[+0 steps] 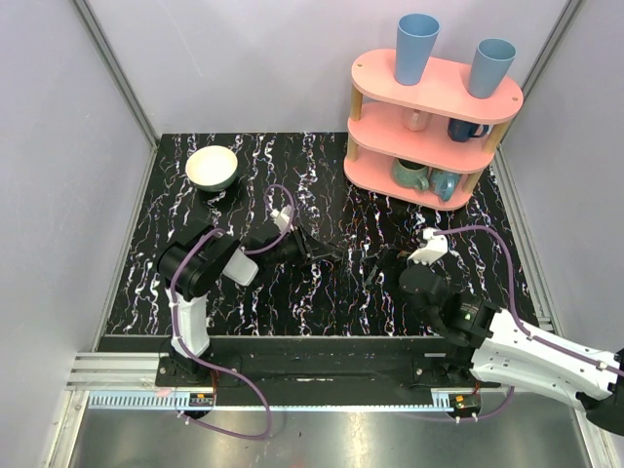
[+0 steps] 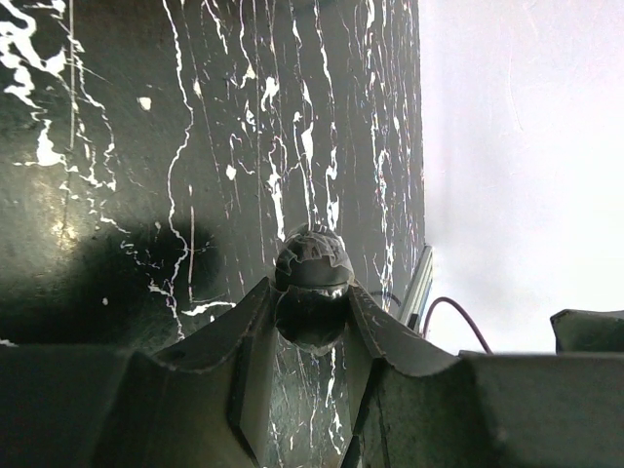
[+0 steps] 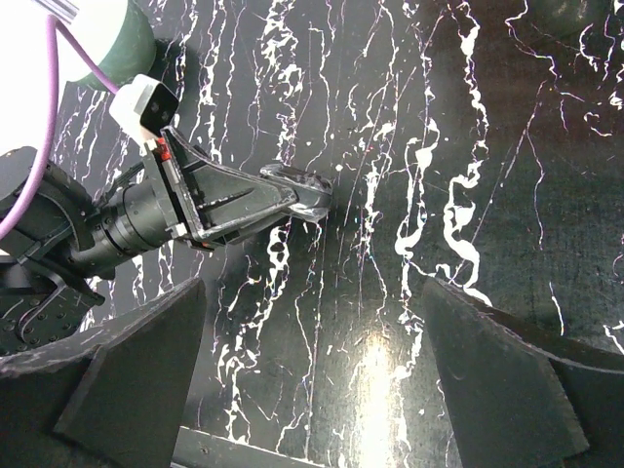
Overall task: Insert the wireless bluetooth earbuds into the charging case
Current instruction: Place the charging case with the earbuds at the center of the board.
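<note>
My left gripper [image 1: 327,255] is shut on a small rounded charging case [image 2: 312,258] of two hinged halves. The case looks dark and glossy here and is held just above the black marbled table [image 1: 292,292]. In the left wrist view the fingertips [image 2: 255,307] pinch the case from both sides. The right wrist view shows the left gripper [image 3: 292,195] with the case [image 3: 310,187] at its tip. My right gripper [image 1: 380,265] is open and empty, just right of the case, with its fingers [image 3: 136,361] wide apart over bare table. I cannot pick out the earbuds among the white veins.
A cream bowl [image 1: 212,168] stands at the table's back left and shows in the right wrist view [image 3: 107,39]. A pink three-tier shelf [image 1: 434,122] with blue cups [image 1: 416,47] and mugs stands at the back right. Grey walls enclose the table.
</note>
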